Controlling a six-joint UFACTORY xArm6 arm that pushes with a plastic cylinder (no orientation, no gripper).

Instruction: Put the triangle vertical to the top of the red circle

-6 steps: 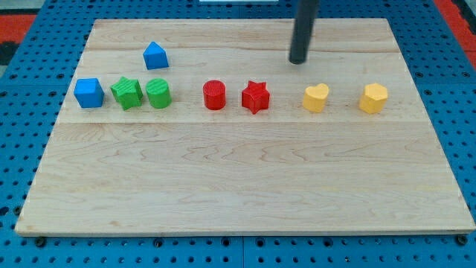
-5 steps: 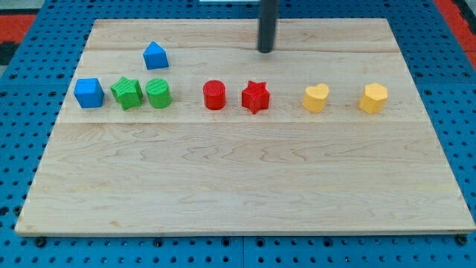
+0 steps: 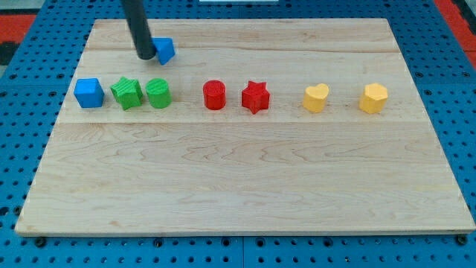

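Wooden board [image 3: 245,186], my tip [image 3: 144,56] touching blue triangle [image 3: 165,50] (its left), red circle [image 3: 214,95] lower right, no gripper

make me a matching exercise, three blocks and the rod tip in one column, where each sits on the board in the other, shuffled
Things:
1. blue triangle
2. yellow hexagon
3. blue cube
4. my tip

Places:
A. the view's right end of the row
B. the view's left end of the row
C. above the row, at the triangle's left side
D. above the row, just right of the rod

Pairs: 1-D, 2-A, 3-B, 4-C
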